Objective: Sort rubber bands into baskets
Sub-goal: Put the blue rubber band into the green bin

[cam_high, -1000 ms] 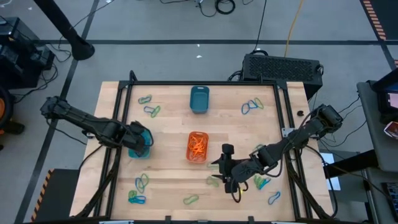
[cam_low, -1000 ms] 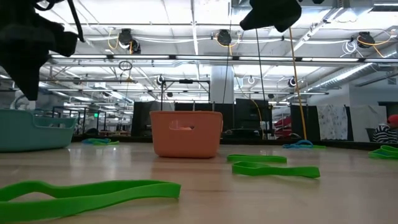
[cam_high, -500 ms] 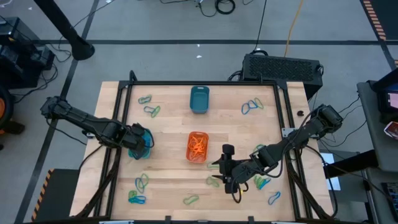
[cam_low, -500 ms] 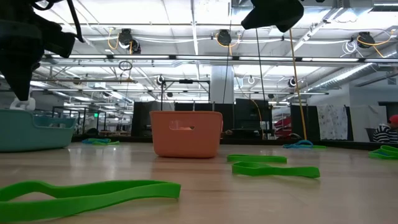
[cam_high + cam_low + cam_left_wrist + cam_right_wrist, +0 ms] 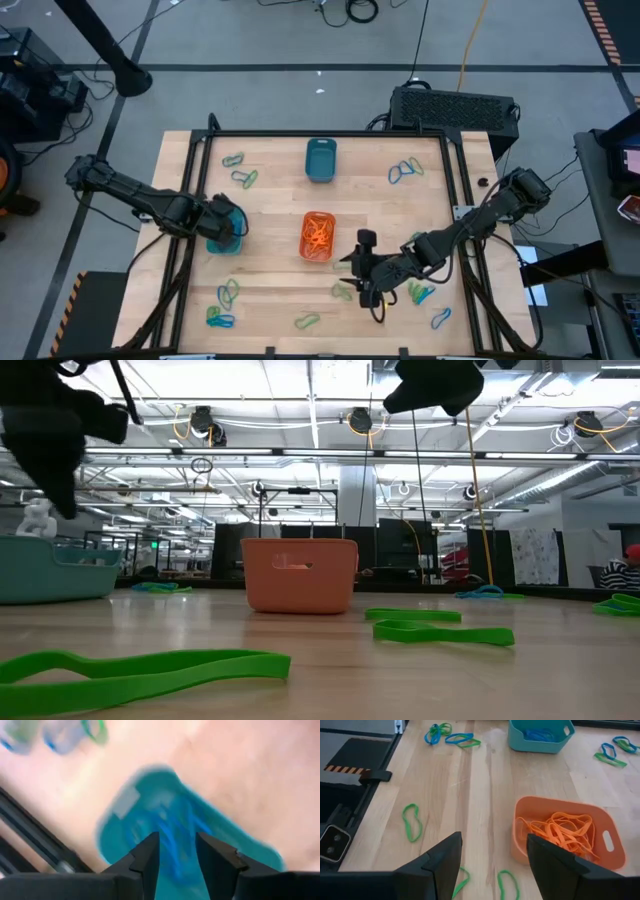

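My left gripper hangs open, pointing steeply down, above the turquoise basket at the table's left. Blue rubber bands lie in that basket below its fingers, which hold nothing. My right gripper stands open above the table just right of the orange basket. That basket holds orange rubber bands. Nothing is between the right gripper's fingers. The dark teal basket stands at the far middle. Loose green and blue rubber bands lie scattered flat on the wood.
Loose bands lie in groups at the far right, near left, near middle and near right. A green band lies on bare wood beyond my right gripper. Black frame rails line the table's sides.
My left gripper has rolled about its own axis while staying above the turquoise basket. My right gripper has kept still.
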